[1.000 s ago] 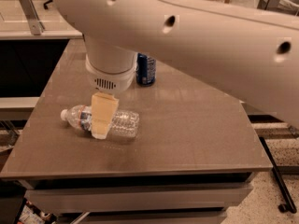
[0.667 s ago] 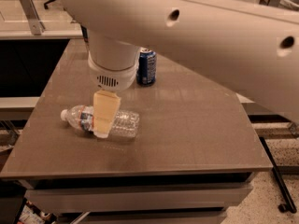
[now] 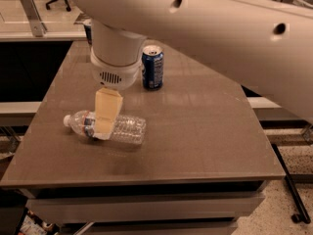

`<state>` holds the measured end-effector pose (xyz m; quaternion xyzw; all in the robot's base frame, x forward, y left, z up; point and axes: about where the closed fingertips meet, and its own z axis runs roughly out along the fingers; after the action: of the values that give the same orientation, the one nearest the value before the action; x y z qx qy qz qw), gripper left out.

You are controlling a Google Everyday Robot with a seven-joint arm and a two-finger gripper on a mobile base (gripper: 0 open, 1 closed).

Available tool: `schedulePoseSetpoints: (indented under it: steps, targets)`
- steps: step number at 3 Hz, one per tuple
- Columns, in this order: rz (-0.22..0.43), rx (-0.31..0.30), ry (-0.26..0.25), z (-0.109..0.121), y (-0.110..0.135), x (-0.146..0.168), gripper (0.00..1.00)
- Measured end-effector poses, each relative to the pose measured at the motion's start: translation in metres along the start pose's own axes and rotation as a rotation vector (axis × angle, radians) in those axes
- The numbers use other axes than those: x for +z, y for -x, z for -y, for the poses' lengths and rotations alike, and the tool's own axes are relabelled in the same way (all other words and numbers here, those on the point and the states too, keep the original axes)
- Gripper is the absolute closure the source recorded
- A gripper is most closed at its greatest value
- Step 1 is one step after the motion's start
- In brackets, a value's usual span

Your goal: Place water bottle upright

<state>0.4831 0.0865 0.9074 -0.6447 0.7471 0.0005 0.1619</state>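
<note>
The water bottle (image 3: 128, 129) is clear ribbed plastic with a white cap on its left end. It lies on its side on the front left part of the brown table (image 3: 195, 131). My gripper (image 3: 105, 117) hangs slightly tilted from the white wrist (image 3: 115, 67) and is just over the bottle's middle, covering its label area. The bottle rests on the table surface.
A blue soda can (image 3: 152, 67) stands upright behind the bottle, just right of my wrist. A dark object (image 3: 87, 29) is partly hidden behind the wrist at the table's back. My large white arm (image 3: 234, 38) crosses the upper right. The table edges are near at front and left.
The arm's upper part has shifted slightly and shows more of the blue can. The gripper stays over the bottle's middle, and the bottle has not moved.
</note>
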Motion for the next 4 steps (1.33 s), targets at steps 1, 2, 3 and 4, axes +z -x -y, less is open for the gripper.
schedulePoseSetpoints:
  steps: [1, 2, 3, 4]
  targets:
    - [0.014, -0.014, 0.042, -0.007, 0.009, 0.003, 0.00]
    - [0.026, -0.011, 0.075, -0.015, 0.017, 0.007, 0.00]
    - [-0.004, 0.012, 0.080, -0.021, 0.024, 0.022, 0.00]
    - [-0.050, 0.035, 0.080, -0.023, 0.027, 0.039, 0.00]
